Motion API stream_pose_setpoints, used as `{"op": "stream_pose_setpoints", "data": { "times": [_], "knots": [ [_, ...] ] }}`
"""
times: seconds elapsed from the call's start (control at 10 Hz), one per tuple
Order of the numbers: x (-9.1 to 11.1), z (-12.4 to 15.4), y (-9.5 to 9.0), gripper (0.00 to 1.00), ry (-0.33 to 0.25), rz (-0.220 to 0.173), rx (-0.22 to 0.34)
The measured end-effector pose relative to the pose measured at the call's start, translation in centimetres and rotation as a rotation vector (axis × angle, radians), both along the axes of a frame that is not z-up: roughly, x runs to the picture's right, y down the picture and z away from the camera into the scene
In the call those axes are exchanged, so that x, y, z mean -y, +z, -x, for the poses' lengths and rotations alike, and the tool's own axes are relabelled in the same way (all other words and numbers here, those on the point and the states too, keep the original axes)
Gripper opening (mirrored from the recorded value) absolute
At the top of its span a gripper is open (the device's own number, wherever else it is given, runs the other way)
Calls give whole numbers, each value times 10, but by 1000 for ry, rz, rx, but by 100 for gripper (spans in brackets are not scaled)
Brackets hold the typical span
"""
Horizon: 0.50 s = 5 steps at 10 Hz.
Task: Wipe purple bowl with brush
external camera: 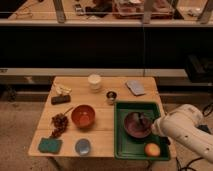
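Along the table's (107, 134) left edge lie a green sponge (49, 145) at the front corner, a dark cluster (59, 122) (perhaps grapes) and a black block (60, 99). Toward the middle sits the orange bowl (83, 115). At the front right corner a green tray (129, 150) holds the purple bowl (137, 124) and an orange fruit (152, 149). The gripper (148, 121) reaches over the bowl's right rim; the brush is not clearly distinguishable, and whether the fingers are apart or together cannot be told.
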<state>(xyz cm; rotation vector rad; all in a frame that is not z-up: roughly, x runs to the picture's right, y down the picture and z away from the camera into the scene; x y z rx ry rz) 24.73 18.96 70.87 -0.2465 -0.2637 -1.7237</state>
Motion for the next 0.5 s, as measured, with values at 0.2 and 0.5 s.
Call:
{"op": "stream_pose_setpoints", "data": {
  "times": [0.2,0.5],
  "knots": [
    [-5,30,4,0,-26,12,40],
    [-22,47,4,0,-60,36,83]
  ]
}}
